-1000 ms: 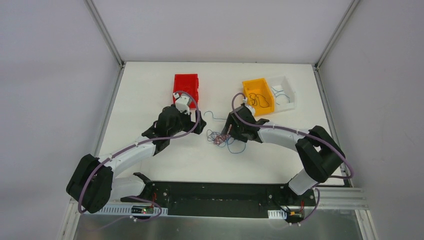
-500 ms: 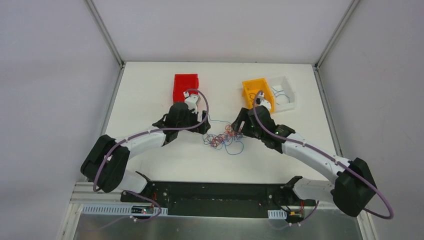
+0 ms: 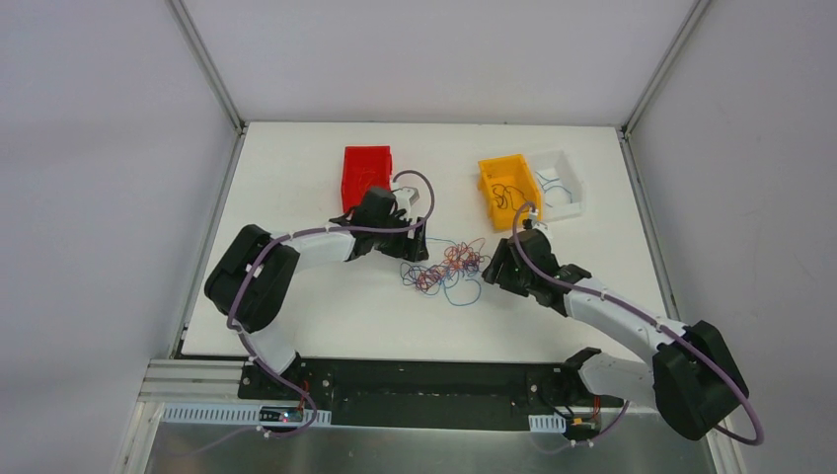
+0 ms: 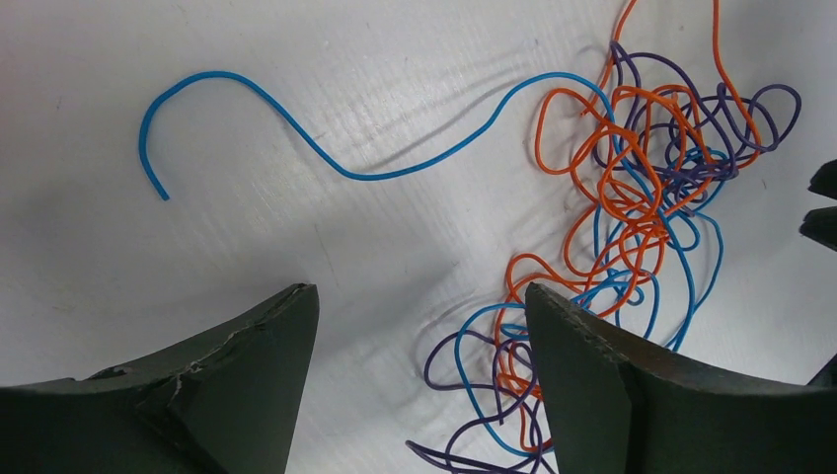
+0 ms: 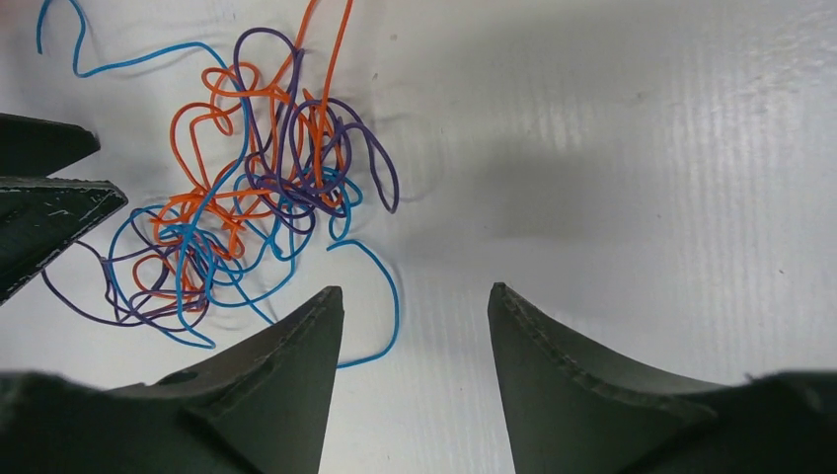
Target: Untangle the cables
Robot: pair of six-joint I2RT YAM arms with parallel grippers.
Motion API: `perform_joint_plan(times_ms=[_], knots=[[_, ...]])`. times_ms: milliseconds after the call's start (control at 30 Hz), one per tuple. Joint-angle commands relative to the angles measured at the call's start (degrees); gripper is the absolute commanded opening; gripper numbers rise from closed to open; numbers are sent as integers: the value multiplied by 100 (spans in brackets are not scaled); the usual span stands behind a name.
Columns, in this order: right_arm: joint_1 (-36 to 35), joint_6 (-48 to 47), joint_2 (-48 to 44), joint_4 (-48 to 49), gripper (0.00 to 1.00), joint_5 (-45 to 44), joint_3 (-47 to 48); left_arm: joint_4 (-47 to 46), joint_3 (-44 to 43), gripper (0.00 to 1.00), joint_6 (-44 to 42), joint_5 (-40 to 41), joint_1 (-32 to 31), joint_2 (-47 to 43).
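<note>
The cables (image 3: 449, 269) are a loose tangle of thin orange, blue and purple wires lying on the white table between my two grippers. My left gripper (image 3: 416, 249) is open and empty just left of the tangle. In the left wrist view (image 4: 419, 288) the tangle (image 4: 632, 197) spreads to the right, some loops run between the fingertips, and one blue strand (image 4: 326, 158) trails off to the left. My right gripper (image 3: 498, 269) is open and empty just right of the tangle. In the right wrist view (image 5: 415, 289) the tangle (image 5: 247, 197) lies up and to the left, and only a blue loop (image 5: 390, 296) reaches the left finger.
A red bin (image 3: 365, 173) stands behind the left gripper. An orange bin (image 3: 508, 188) holding dark wires and a white bin (image 3: 561, 183) holding a blue wire stand at the back right. The table's side rails run along both edges.
My left gripper has moved right, up to the tangle. My right gripper has drawn back to the right and is off the wires. The tangle now lies wider and looser.
</note>
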State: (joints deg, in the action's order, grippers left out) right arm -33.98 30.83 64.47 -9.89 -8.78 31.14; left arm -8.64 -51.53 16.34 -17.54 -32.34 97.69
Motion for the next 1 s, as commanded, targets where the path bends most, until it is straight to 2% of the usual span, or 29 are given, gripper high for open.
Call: perform_joint_plan(times_ms=[0,333,567,700,733,767,967], knots=[[-23,-148,325,298,59,348,121,328,-279,77,-10,-294,-62,-7],[-74,-595,971,435,57,-383,637,228,29,76,-87,-1,-62,-538],[-86,-802,1776,504,45,-572,1206,-94,476,75,-143,392,-62,-1167],[-130,-872,1950,488,18,-683,1351,-139,622,77,-158,733,-62,-1477],[-147,-903,1911,492,7,-681,1351,-169,678,78,-157,809,-62,-1556],[-163,-948,1849,519,0,-635,1347,-225,732,78,-157,849,-62,-1632],[-456,-1443,1046,607,0,-381,1248,-451,990,80,-206,882,-62,-1954]])
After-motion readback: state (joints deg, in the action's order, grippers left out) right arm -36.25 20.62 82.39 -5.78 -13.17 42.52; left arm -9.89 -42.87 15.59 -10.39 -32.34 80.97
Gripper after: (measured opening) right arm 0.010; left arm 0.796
